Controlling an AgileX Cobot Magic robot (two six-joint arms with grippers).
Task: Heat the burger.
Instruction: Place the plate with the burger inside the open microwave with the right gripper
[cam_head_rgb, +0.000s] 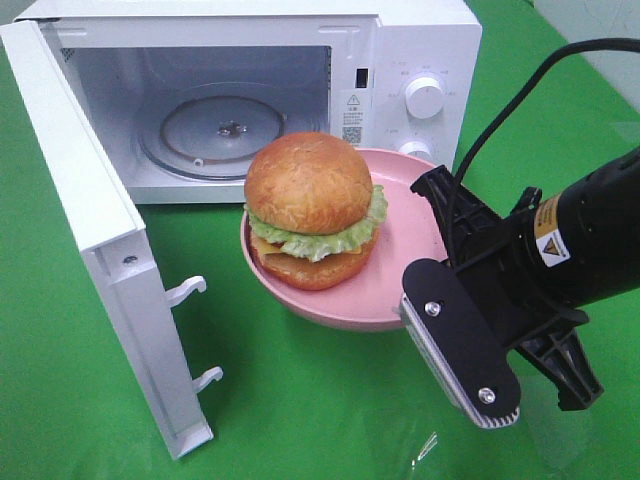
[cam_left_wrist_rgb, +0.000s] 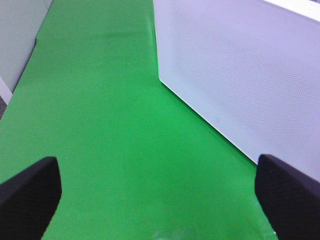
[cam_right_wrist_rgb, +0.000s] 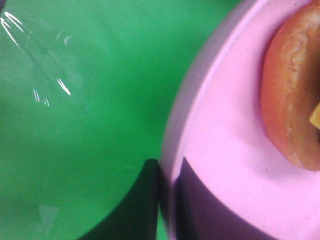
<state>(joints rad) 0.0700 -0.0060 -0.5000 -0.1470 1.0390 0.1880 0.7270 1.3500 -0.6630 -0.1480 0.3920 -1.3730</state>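
The burger, with a golden-brown bun, green lettuce, cheese and a patty, sits in a shallow pink bowl. My right gripper is shut on the bowl's near right rim and holds it in front of the open microwave. In the right wrist view, my gripper has one finger outside the bowl and one inside, with the burger's bun beside them. My left gripper is open and empty over the green cloth, out of the high view.
The microwave door swings out to the left, its outer face across the upper right of the left wrist view. The glass turntable lies bare inside. Control knobs are on the right panel. Green cloth covers the table.
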